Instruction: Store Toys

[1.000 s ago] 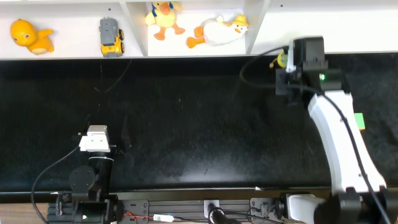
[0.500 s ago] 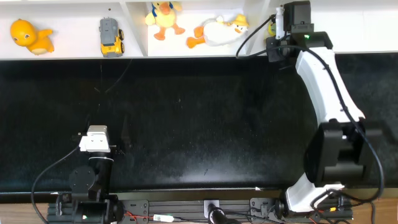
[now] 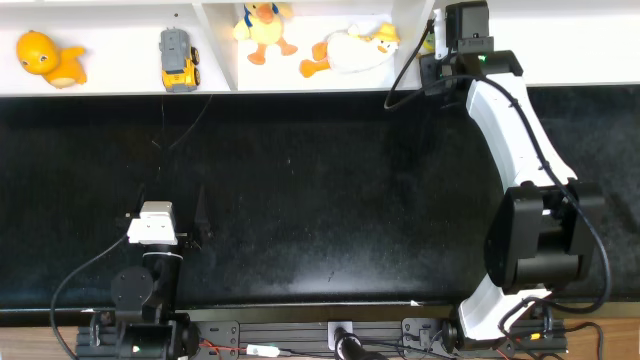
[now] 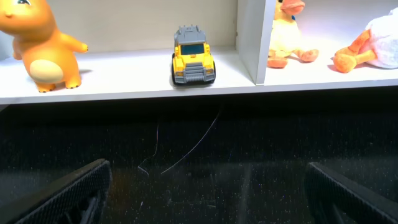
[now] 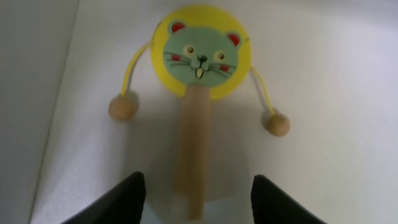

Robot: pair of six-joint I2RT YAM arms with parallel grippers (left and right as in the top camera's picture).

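Two fingers of the right gripper (image 5: pixel 198 186) are held apart, flanking but not touching the wooden handle (image 5: pixel 189 143) of the yellow rattle drum (image 5: pixel 200 53), which is laid flat on the white shelf (image 5: pixel 329 93). The left gripper (image 4: pixel 207 168) is spread wide above the black table (image 4: pixel 199 143).

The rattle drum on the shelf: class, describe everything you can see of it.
The rattle drum is a yellow disc with a green cat face and red ears, on a wooden handle. Two wooden beads sit on yellow cords at its sides. It lies flat on the white shelf, handle end inside the open right gripper, untouched.
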